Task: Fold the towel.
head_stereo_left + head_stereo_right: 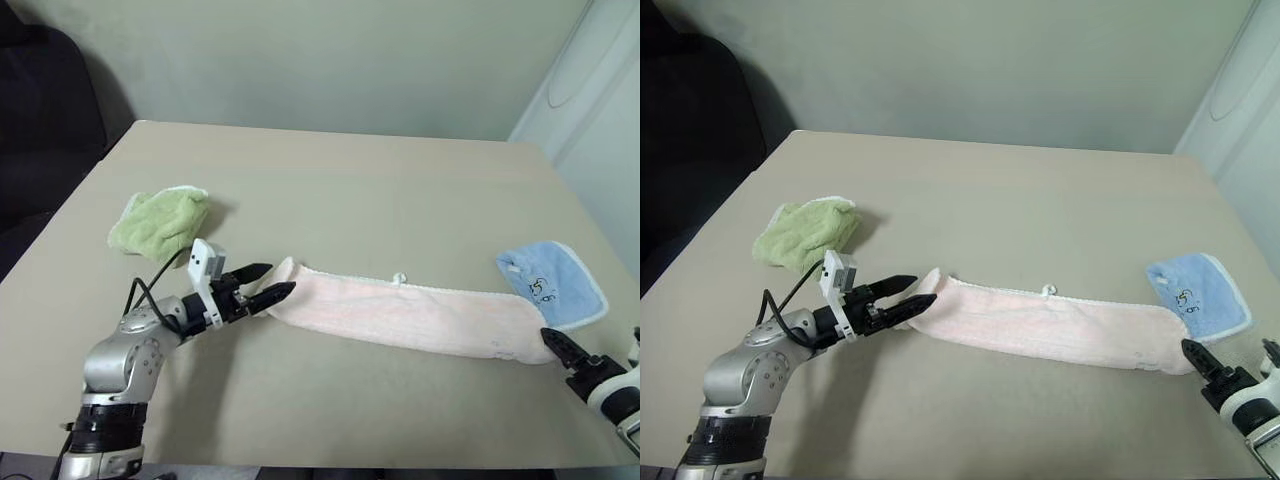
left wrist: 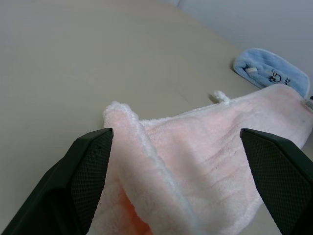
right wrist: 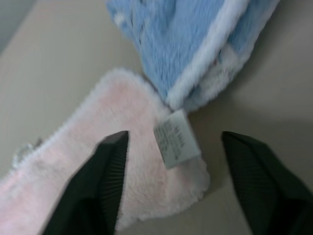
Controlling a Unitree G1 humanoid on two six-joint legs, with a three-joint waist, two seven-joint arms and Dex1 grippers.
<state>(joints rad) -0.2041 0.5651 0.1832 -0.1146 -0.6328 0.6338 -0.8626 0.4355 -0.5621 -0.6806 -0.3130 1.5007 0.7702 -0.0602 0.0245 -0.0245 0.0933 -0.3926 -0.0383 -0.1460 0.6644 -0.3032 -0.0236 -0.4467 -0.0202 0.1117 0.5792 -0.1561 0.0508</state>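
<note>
The pale pink towel [image 1: 420, 315] lies as a long narrow strip across the front of the table [image 1: 330, 190], its white trim and small loop tag [image 1: 399, 278] along the far edge. My left gripper [image 1: 280, 278] is open at the strip's left end. In the left wrist view its fingers [image 2: 90, 166] stand wide apart, with the bunched towel end [image 2: 146, 147] between them. My right gripper [image 3: 174, 134] is open at the towel's right end. Its fingers [image 3: 105, 176] stand on either side of the corner that bears a white label [image 3: 176, 139].
A crumpled light green cloth [image 1: 160, 222] lies at the back left of the table. A light blue cloth [image 1: 555, 283] lies just behind the towel's right end, touching it. The table's front edge runs well clear of both grippers.
</note>
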